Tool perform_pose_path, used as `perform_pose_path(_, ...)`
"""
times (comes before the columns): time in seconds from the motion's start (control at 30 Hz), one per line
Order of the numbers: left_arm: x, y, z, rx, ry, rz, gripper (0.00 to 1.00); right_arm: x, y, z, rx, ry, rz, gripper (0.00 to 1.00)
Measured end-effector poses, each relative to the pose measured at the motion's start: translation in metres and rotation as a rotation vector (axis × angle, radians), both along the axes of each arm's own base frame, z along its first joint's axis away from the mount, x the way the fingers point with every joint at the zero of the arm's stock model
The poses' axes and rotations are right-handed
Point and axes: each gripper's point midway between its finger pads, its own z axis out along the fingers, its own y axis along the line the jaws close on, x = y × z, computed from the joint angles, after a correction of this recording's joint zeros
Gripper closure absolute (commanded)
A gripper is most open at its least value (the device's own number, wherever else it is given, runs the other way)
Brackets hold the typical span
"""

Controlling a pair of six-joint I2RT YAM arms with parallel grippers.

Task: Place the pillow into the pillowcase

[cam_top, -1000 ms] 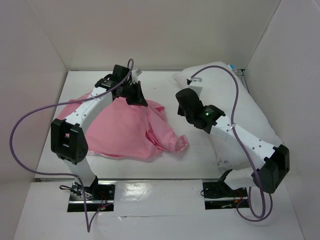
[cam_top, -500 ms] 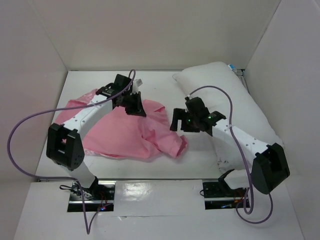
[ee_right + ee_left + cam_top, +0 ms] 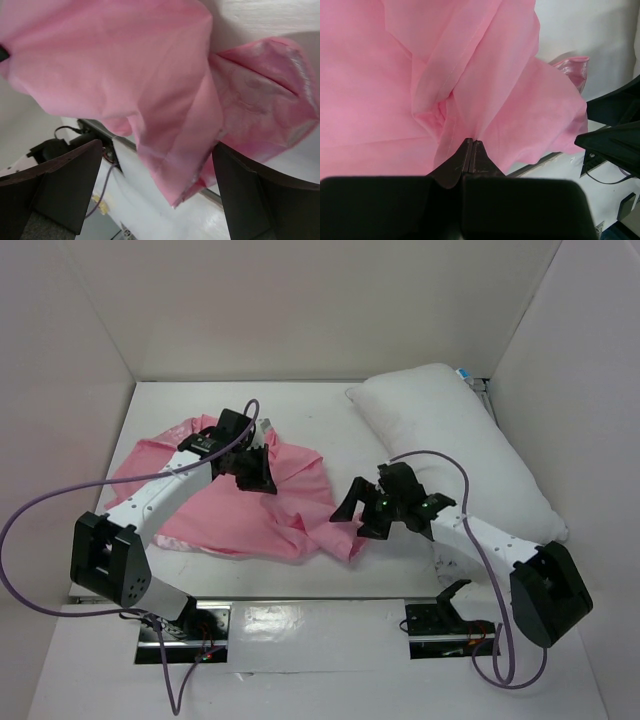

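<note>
The pink pillowcase [image 3: 240, 515] lies crumpled on the left half of the table. My left gripper [image 3: 262, 475] is shut on a fold of it near its far right side; in the left wrist view the fingertips [image 3: 471, 142] meet with pink cloth [image 3: 485, 75] rising from them. My right gripper [image 3: 357, 517] stands open at the pillowcase's near right corner. In the right wrist view that hanging corner [image 3: 175, 165] sits between the wide-apart fingers [image 3: 65, 180], not pinched. The white pillow [image 3: 450, 430] lies at the right, partly under the right arm.
White walls [image 3: 90, 350] close in the left, back and right; the pillow's far end sits close to the right wall. Purple cables [image 3: 40, 500] loop off both arms. The arm base plates [image 3: 185, 625] are at the near edge.
My right gripper has opened and swung left and nearer, off the pillow to the pillowcase's near right corner. The left gripper has drawn its fold of cloth nearer.
</note>
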Motion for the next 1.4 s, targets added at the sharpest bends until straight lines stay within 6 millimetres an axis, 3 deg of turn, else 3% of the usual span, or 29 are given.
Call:
perform_pose_path(0.07,0.0,0.001,0.0,0.004,0.0,0.002,1.0,0.002,0.007,0.0,0.034,0.005,0.0,0.03)
perform_pose_path(0.27,0.0,0.003,0.0,0.014,-0.001,0.007,1.0,0.007,0.018,0.003,0.105,-0.013,-0.008,0.29)
perform_pose_path(0.33,0.001,0.003,0.0,0.017,-0.001,0.008,1.0,0.017,0.019,0.001,0.103,-0.024,-0.025,0.62)
perform_pose_path(0.37,0.001,0.003,0.0,0.018,-0.002,0.009,1.0,0.022,0.019,-0.003,0.087,-0.025,-0.034,1.0)
perform_pose_path(0.47,0.001,0.004,0.0,0.02,-0.001,0.011,1.0,0.047,0.015,-0.004,0.015,-0.044,-0.105,1.0)
perform_pose_path(0.53,0.002,0.004,0.004,0.018,-0.005,0.013,1.0,0.07,0.01,0.013,-0.045,-0.12,-0.144,1.0)
perform_pose_path(0.67,0.016,-0.001,0.03,-0.01,-0.064,0.014,1.0,0.123,0.003,0.109,-0.086,-0.45,-0.223,1.0)
perform_pose_path(0.77,0.033,-0.015,0.062,-0.074,-0.144,-0.004,1.0,0.125,-0.01,0.185,-0.074,-0.689,-0.254,1.0)
perform_pose_path(0.83,0.044,-0.025,0.076,-0.118,-0.184,-0.024,1.0,0.116,-0.016,0.21,-0.074,-0.782,-0.25,1.0)
perform_pose_path(0.9,0.056,-0.035,0.08,-0.153,-0.197,-0.044,1.0,0.118,-0.022,0.206,-0.115,-0.804,-0.253,1.0)
perform_pose_path(0.93,0.062,-0.039,0.075,-0.156,-0.187,-0.049,1.0,0.122,-0.024,0.197,-0.147,-0.797,-0.257,0.96)
perform_pose_path(0.97,0.069,-0.042,0.068,-0.153,-0.17,-0.049,0.93,0.128,-0.027,0.183,-0.179,-0.77,-0.263,0.76)
perform_pose_path(1.0,0.079,-0.048,0.057,-0.149,-0.149,-0.052,0.8,0.135,-0.028,0.162,-0.216,-0.722,-0.263,0.48)
perform_pose_path(1.03,0.089,-0.052,0.044,-0.136,-0.125,-0.049,0.47,0.144,-0.031,0.135,-0.265,-0.658,-0.262,0.15)
perform_pose_path(1.13,0.116,-0.061,0.001,-0.084,-0.045,-0.044,0.25,0.155,-0.044,0.047,-0.425,-0.437,-0.225,0.01)
perform_pose_path(1.17,0.121,-0.061,-0.012,-0.065,-0.022,-0.039,0.12,0.151,-0.052,0.026,-0.469,-0.374,-0.216,0.0)
perform_pose_path(1.2,0.121,-0.058,-0.022,-0.041,-0.006,-0.032,0.08,0.142,-0.058,0.01,-0.504,-0.325,-0.204,0.0)
perform_pose_path(1.27,0.113,-0.047,-0.032,0.01,0.025,-0.01,0.05,0.126,-0.065,0.006,-0.525,-0.289,-0.193,0.0)
perform_pose_path(1.4,0.097,-0.004,-0.009,0.117,-0.029,0.104,0.11,0.115,-0.072,0.063,-0.452,-0.404,-0.253,0.01)
